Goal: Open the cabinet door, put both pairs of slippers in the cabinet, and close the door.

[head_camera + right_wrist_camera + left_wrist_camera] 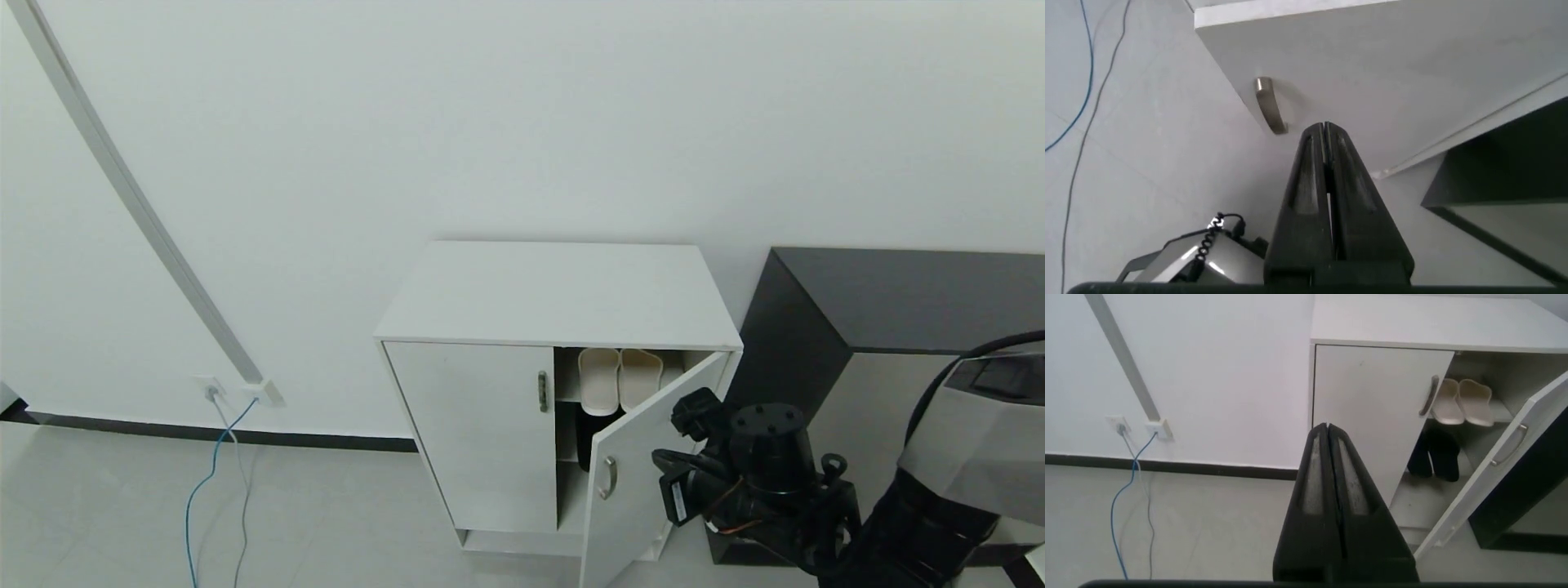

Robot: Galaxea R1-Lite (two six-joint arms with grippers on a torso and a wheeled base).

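Your right fingers (1308, 175) are pressed together and hold nothing. Their tips sit just beside the outer face of the right cabinet door (645, 465), near its handle (1270, 104). I can't tell whether they touch the panel. Your left fingers (1313, 478) are also shut and empty, held well back from the cabinet (555, 290).

Both pairs are inside: the cream slippers (619, 379) on the upper shelf and the black slippers (1440, 453) on the shelf below. Closing the half-open door looks like the step left.

Watch these risks:
- The door face is smooth white laminate, so narrow dark fingertips could skid along it instead of driving it shut.
- If you push close to the hinge side you get little leverage, and the light cabinet may shift on the glossy floor (326, 506).
- The fingers could snag the curved metal handle.
- The cream pair lies near the shelf's front edge. Whether it overhangs is unclear, and a soft rounded heel there would stop the door short.
- A hard shove may make the door rebound.

The left door (473, 433) is shut, flat and matte, with a small metal handle of its own.
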